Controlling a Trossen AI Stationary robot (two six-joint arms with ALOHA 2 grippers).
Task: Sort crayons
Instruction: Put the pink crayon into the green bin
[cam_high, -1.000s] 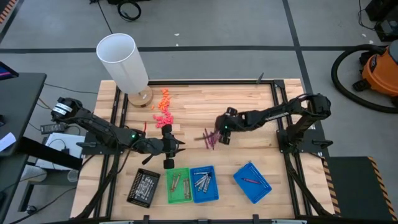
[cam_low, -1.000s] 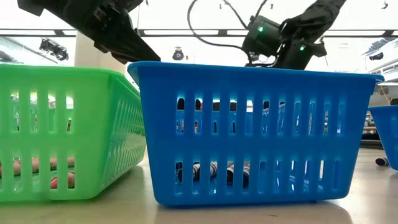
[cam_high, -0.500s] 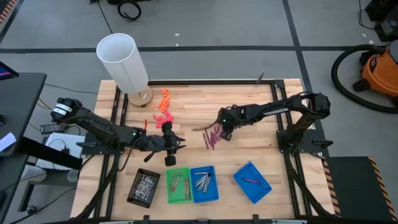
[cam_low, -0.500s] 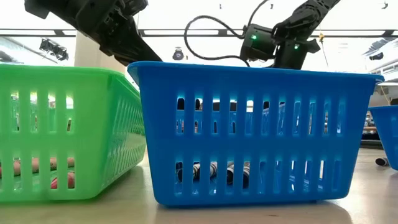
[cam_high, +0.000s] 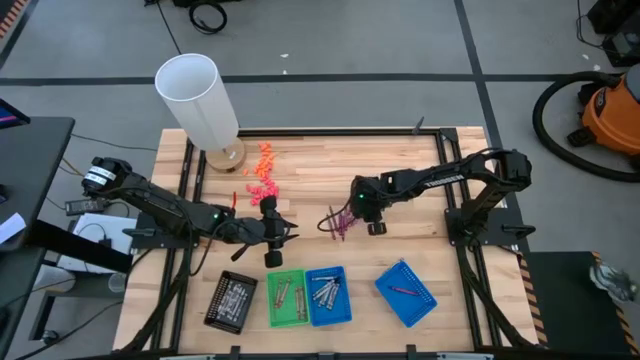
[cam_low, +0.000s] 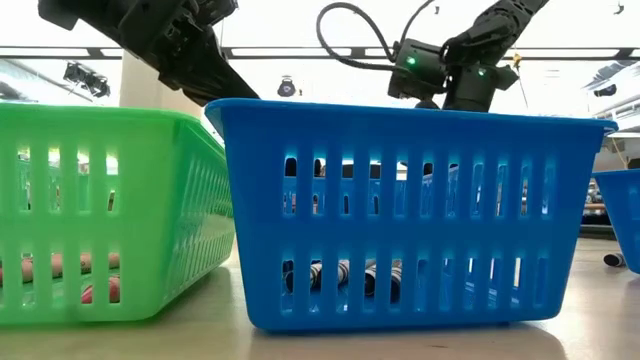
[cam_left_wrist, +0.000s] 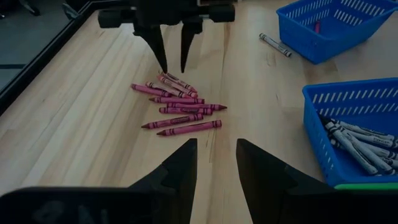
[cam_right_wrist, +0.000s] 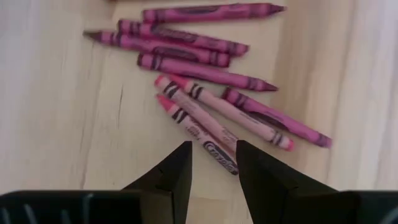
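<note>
while the right tool (cam_left_wrist: 172, 59) hangs open over the crayons (cam_right_wrist: 211, 99), they lie slantwise across its gap. the left tool (cam_high: 272, 232), open too, waits farther off.

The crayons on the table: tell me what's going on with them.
The right gripper, fingers open, hangs just above the loose pile of magenta crayons mid-table, holding nothing. The left gripper waits open near the trays. The green tray and middle blue tray hold crayons; the far blue tray holds one.
</note>
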